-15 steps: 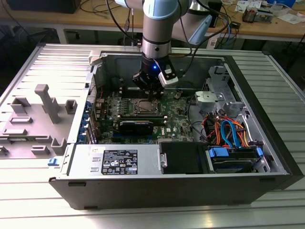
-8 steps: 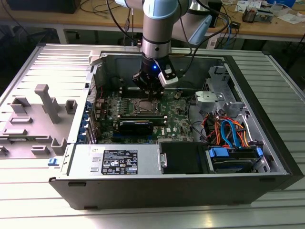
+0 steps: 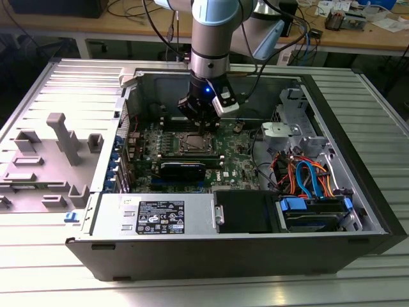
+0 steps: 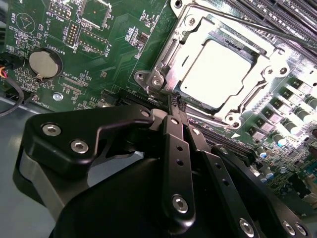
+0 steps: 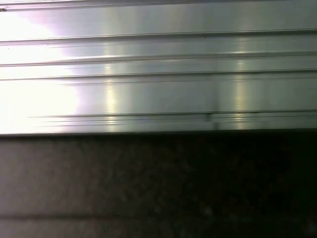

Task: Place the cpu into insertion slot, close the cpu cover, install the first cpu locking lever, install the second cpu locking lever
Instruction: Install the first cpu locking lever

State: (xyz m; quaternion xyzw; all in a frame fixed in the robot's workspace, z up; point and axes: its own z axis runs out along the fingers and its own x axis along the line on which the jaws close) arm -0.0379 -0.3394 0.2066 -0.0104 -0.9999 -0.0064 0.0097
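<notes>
The cpu [image 4: 218, 69] lies in the insertion slot [image 4: 157, 81], and its metal top shines bright through the cut-out of the cpu cover [image 4: 171, 64], which lies flat over it. A thin lever rod [image 4: 257, 25] runs along one side of the socket. My gripper [image 4: 174, 101] is shut, its two black fingers [image 4: 171, 144] pressed together, with the tips at the socket's edge near a corner screw. In the exterior view the gripper [image 3: 202, 131] hangs straight down over the insertion slot [image 3: 192, 144] on the green motherboard [image 3: 230, 160].
The motherboard sits inside an open computer case [image 3: 192, 256] on a ribbed metal table [image 5: 158, 74]. A black block [image 3: 182, 169] lies just in front of the socket. Cables and drive bays [image 3: 307, 179] crowd the exterior view's right. Grey fixtures [image 3: 57, 141] stand at its left.
</notes>
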